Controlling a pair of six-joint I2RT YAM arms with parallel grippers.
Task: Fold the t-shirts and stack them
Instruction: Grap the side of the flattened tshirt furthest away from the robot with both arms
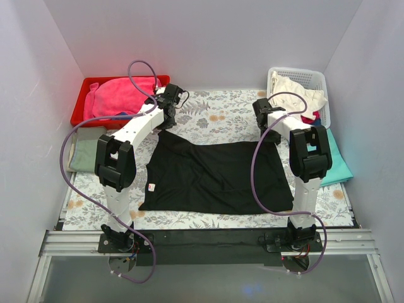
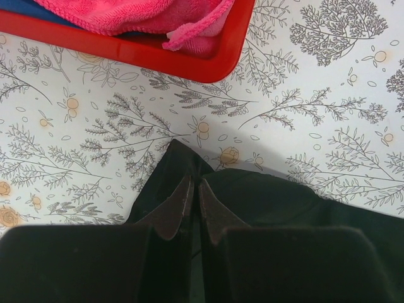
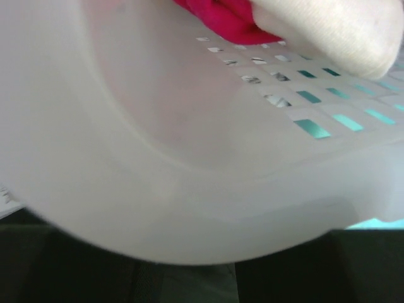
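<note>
Black t-shirt lies spread mostly flat at the middle of the flower-printed tablecloth, between the two arms, soft and matte, its edges a little uneven, with a small white label at its left hem. A teal t-shirt lies flat at the table's right edge, partly behind the right arm. The left arm reaches forward and inward, elbow raised, wrist tipped down over the shirt's far left corner. The left gripper has its dark pointed fingers drawn together to a thin slit on the black cloth, holding its corner lifted off the table. The right arm stands upright, its forearm stretched inward over the shirt's far right corner. The right gripper sits close against the basket's slotted wall, and its wrist view is too blurred to tell how its fingers stand. A red tray holds fluffy pink cloth.
</note>
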